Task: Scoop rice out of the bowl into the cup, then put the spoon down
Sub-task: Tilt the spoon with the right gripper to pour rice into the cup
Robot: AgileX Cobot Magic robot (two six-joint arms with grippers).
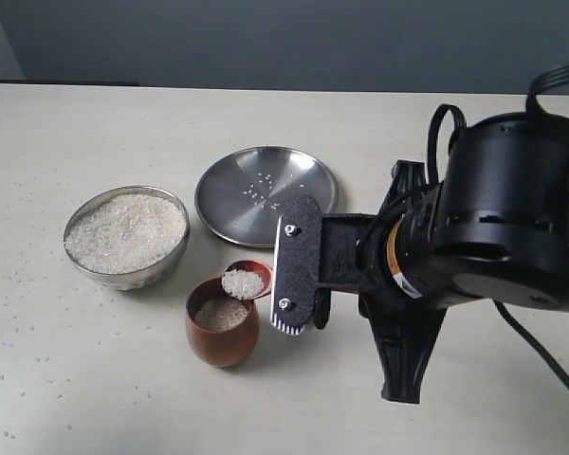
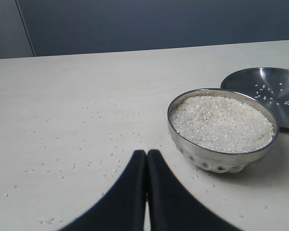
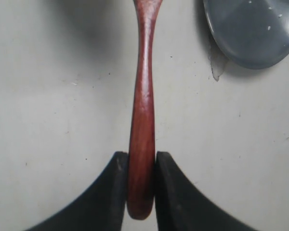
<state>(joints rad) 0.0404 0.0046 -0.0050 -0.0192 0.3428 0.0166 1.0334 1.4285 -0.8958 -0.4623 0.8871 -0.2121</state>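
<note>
The steel bowl (image 1: 126, 237) (image 2: 223, 129) holds a level heap of white rice (image 1: 125, 230) (image 2: 221, 123). In front of it stands the reddish-brown wooden cup (image 1: 222, 332), partly filled with rice. The spoon (image 1: 246, 281) hovers over the cup's far rim, its oval bowl heaped with rice. My right gripper (image 3: 141, 161) is shut on the end of the spoon's handle (image 3: 142, 125); in the exterior view the fingers are hidden behind the wrist. My left gripper (image 2: 146, 155) is shut with nothing in it, over the table beside the bowl.
A flat steel plate (image 1: 266, 194) (image 2: 269, 94) (image 3: 253, 31) with a few stray grains lies behind the cup. Loose grains are scattered on the pale table (image 1: 66, 379) around the bowl. The right arm's bulky wrist (image 1: 493, 227) fills the right side.
</note>
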